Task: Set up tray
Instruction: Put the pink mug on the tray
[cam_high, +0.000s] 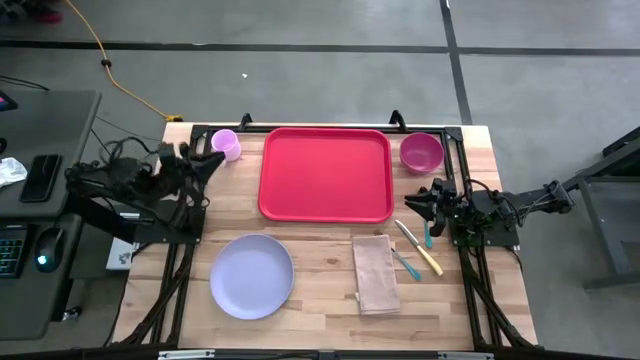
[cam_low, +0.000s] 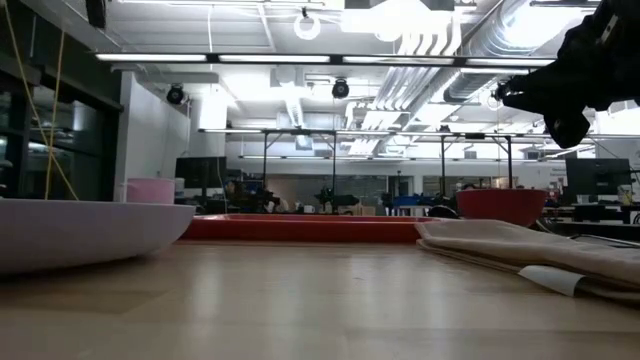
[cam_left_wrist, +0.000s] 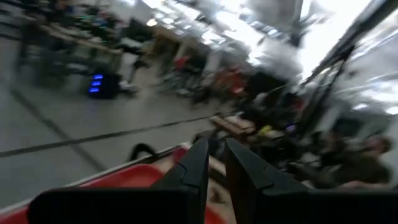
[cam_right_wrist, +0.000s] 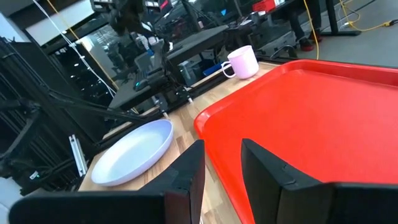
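The red tray (cam_high: 325, 173) lies flat at the far middle of the wooden table, and its rim shows in the left wrist view (cam_left_wrist: 124, 177). My left gripper (cam_high: 215, 160) hovers left of the tray beside a pink cup (cam_high: 227, 144). Its fingers stand slightly apart with nothing between them (cam_left_wrist: 217, 168). My right gripper (cam_high: 415, 203) hovers off the tray's right edge, pointing across the tray (cam_right_wrist: 311, 118). It is open and empty (cam_right_wrist: 222, 165). A round lavender plate (cam_high: 252, 276) rests on the table near the front left.
A magenta bowl (cam_high: 421, 152) stands right of the tray. A folded beige napkin (cam_high: 375, 272) lies in front of the tray, with a knife (cam_high: 418, 247) and teal-handled cutlery (cam_high: 405, 264) beside it. Black frame rails run along both table sides.
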